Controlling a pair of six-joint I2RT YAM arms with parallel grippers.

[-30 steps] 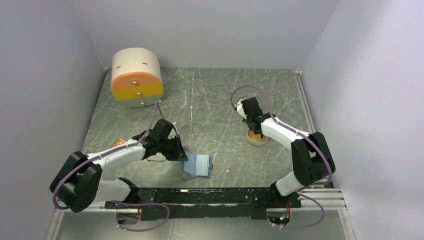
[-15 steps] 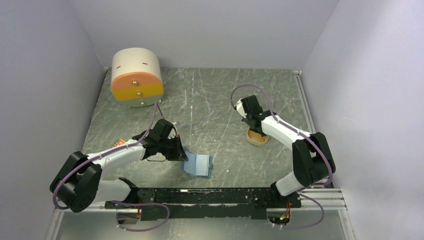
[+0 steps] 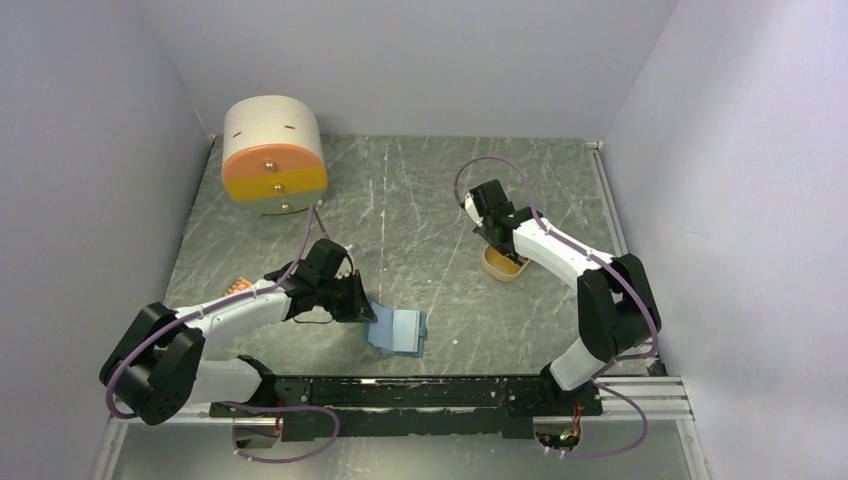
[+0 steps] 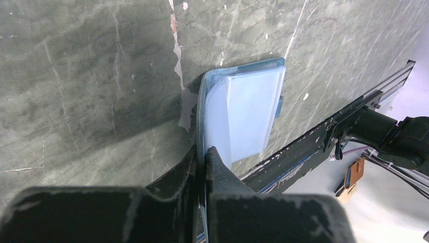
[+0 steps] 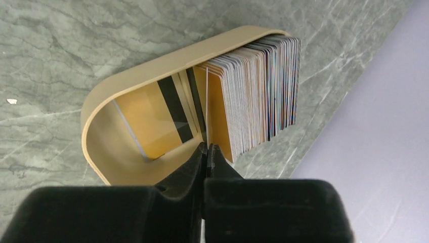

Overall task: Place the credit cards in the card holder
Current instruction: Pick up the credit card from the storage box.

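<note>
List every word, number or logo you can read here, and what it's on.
No readable text in any view.
Credit cards: edge-on in the tan tray; one shows a dark stripe, no legible print.
Card holder: blank.
Drawer unit: no label visible.

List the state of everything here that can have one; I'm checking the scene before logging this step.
card holder: open, one flap pinched.
left gripper: shut on the card holder.
tan tray: part full, cards at one end.
credit cards: stacked on edge in the tan tray.
single card: upright, just off the stack.
right gripper: shut on the single card.
drawer box: drawers shut.
</note>
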